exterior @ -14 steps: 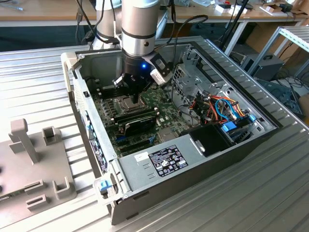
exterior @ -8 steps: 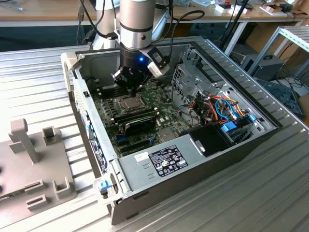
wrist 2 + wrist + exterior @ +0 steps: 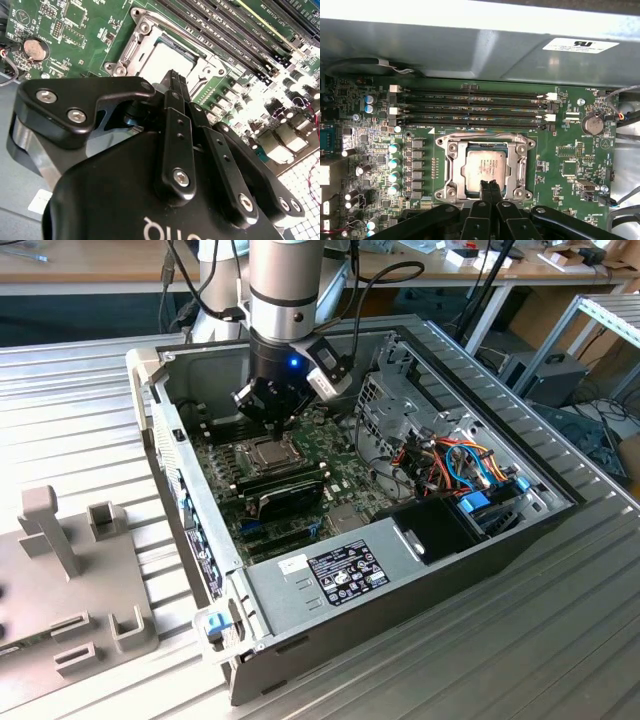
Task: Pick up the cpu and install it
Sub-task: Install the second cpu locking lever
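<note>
The cpu [image 3: 487,167], a flat square chip with a dull silver top, lies in the open socket frame [image 3: 451,150] on the green motherboard. The cpu [image 3: 167,62] lies flat in the second wrist view too. My gripper [image 3: 489,186] hangs just above the chip's near edge, its two black fingers pressed together with nothing between them. In the second wrist view the gripper [image 3: 172,76] has its fingertips over the chip's edge. In the exterior view the gripper [image 3: 268,418] stands inside the open computer case, directly over the cpu [image 3: 270,450].
Memory slots [image 3: 470,105] run beside the socket, and a coin battery [image 3: 593,125] sits nearby. A long black expansion card [image 3: 285,495] lies close to the socket. A power supply [image 3: 330,575], a drive cage [image 3: 400,400] and case walls [image 3: 170,450] surround the board.
</note>
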`<state>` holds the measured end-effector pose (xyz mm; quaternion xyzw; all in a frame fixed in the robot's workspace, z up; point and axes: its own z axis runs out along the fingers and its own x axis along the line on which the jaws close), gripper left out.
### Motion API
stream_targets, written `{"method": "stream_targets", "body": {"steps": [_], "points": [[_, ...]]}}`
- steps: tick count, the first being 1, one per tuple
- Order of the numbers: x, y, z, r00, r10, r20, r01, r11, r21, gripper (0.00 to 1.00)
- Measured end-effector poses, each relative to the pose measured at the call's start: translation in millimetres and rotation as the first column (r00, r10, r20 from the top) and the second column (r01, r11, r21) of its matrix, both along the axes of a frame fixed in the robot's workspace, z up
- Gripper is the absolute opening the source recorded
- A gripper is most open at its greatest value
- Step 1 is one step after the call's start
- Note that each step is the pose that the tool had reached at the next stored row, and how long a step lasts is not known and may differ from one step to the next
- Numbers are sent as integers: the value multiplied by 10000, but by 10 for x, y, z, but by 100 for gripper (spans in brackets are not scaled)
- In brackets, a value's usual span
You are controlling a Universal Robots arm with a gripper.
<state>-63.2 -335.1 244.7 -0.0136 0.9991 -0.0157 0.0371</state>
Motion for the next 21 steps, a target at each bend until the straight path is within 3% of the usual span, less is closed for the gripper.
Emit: {"method": "stream_targets", "body": {"steps": [21], "points": [[54, 0, 0, 10000, 0, 0, 0, 10000, 0, 11]]}}
